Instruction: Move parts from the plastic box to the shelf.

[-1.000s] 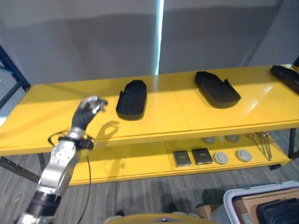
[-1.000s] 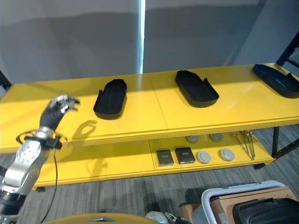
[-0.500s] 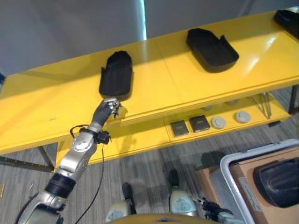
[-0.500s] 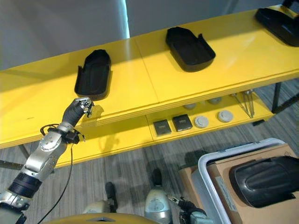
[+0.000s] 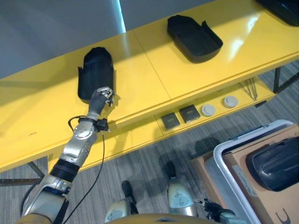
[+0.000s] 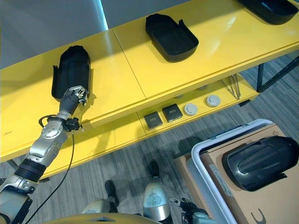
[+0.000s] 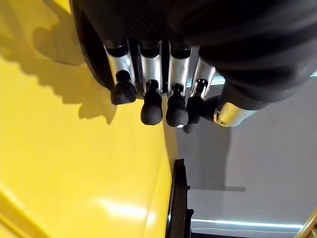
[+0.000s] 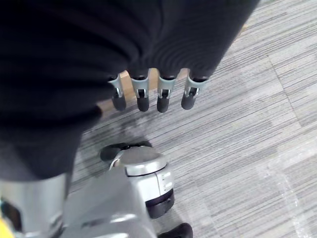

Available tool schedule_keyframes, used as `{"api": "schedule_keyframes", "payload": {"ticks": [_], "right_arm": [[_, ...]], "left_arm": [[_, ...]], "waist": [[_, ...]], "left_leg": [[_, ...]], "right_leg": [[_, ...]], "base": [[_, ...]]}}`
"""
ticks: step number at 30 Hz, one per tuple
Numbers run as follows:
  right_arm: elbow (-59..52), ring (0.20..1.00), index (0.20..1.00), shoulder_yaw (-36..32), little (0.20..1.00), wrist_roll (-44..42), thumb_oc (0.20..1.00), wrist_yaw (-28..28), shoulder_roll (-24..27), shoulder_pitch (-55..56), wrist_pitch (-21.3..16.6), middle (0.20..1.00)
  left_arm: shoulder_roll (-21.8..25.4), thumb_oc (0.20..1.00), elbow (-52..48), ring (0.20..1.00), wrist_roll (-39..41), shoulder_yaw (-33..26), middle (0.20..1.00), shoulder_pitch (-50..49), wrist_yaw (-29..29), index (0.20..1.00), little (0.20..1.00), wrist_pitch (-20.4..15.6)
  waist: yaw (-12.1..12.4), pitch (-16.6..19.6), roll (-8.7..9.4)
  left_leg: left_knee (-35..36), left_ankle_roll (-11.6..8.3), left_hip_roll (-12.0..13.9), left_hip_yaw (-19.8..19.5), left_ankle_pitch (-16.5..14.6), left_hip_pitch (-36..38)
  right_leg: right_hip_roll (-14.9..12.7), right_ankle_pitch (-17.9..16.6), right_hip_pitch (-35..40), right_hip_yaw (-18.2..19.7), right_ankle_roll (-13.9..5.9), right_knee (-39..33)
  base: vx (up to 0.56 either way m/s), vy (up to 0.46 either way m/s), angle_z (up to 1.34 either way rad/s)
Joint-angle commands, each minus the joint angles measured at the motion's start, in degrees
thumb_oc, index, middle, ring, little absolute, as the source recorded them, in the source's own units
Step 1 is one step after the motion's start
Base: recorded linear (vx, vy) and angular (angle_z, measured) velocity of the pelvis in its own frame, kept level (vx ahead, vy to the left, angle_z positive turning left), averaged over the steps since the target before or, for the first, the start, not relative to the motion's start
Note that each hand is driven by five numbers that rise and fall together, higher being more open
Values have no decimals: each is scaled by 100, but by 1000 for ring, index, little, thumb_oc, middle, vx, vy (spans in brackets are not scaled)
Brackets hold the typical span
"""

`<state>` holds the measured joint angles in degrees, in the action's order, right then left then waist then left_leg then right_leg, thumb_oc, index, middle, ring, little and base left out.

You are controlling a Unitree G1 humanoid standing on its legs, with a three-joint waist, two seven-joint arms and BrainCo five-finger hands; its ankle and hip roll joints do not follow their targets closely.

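Since the earlier frame your left hand (image 5: 100,97) is sitting closer to the near end of the black part (image 5: 96,73) on the yellow shelf (image 5: 140,79), and the camera is now looking further down; its fingers (image 7: 151,106) are curling inward around nothing, hovering over the shelf top; your right hand (image 8: 153,94) is hanging over the grey floor (image 8: 257,129) with fingers open and holding nothing; a second black part (image 5: 194,37) is lying further right on the shelf; another part (image 6: 259,161) is resting in the plastic box (image 6: 205,158) at lower right.
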<state>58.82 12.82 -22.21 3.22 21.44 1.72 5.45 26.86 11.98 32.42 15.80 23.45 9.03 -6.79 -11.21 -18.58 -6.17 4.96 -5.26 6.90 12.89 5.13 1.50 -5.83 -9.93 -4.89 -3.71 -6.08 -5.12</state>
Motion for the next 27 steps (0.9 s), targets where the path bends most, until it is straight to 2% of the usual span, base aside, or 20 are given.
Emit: {"api": "schedule_keyframes", "payload": {"ticks": [1,7,10,13,16,17,18,19,27], "right_arm": [[-64,1000,1000,123,1000,-39,1000,68,-49,-194,77,1000],[-78,1000,1000,210,1000,-123,1000,50,-35,-345,47,1000],[-35,1000,1000,233,1000,-199,1000,26,-61,-393,0,1000],[24,1000,1000,189,1000,-186,1000,10,-106,-362,-39,1000],[125,1000,1000,93,1000,-198,1000,11,-166,-306,-103,1000],[138,1000,1000,83,1000,-197,1000,12,-175,-292,-116,1000],[155,1000,1000,50,1000,-190,1000,8,-193,-274,-112,1000],[214,1000,1000,4,1000,-202,1000,-9,-244,-230,-138,1000],[437,1000,1000,-116,1000,-49,1000,-198,-490,-41,-139,1000]], "left_arm": [[138,200,371,200,34,-143,200,592,205,200,200,-274],[193,200,644,200,49,-138,200,838,283,200,200,-394],[234,200,623,200,172,-151,200,986,136,200,200,-514],[222,200,369,200,194,-163,200,938,-33,200,200,-707],[187,200,-307,200,223,-246,200,707,-167,200,200,-720],[175,341,-437,341,188,-264,341,647,-195,341,341,-743],[145,555,-725,555,151,-298,555,528,-186,555,555,-720],[42,1000,-1131,1000,145,-359,1000,268,-196,1000,1000,-738],[-1,1000,-1984,1000,-290,-584,1000,-684,-333,1000,1000,-738]], "waist": [[-46,-194,212],[-73,-370,224],[-64,-407,235],[-26,-377,244],[66,-264,249],[81,-238,250],[124,-182,250],[221,-55,251],[600,631,326]], "left_leg": [[4,127,-190,117,-309,-9],[4,115,-179,83,-254,-112],[4,111,-167,28,-248,-128],[4,108,-161,-22,-257,-93],[4,112,-164,-45,-279,-19],[4,112,-165,-47,-282,-1],[4,112,-167,-56,-289,31],[4,112,-177,-75,-308,98],[4,183,-185,-35,-460,483]], "right_leg": [[14,643,406,-34,76,16],[36,627,277,13,107,51],[63,640,266,44,126,61],[71,659,313,9,133,67],[59,681,436,-85,133,42],[55,686,464,-102,134,38],[47,698,520,-142,137,31],[23,727,643,-238,130,12],[-71,849,1160,-647,76,12]], "base": [[-31,5,1],[-5,1,0],[0,0,0],[0,0,0],[0,0,0],[0,0,0],[-10,2,5],[-8,1,5],[-48,37,16]]}}
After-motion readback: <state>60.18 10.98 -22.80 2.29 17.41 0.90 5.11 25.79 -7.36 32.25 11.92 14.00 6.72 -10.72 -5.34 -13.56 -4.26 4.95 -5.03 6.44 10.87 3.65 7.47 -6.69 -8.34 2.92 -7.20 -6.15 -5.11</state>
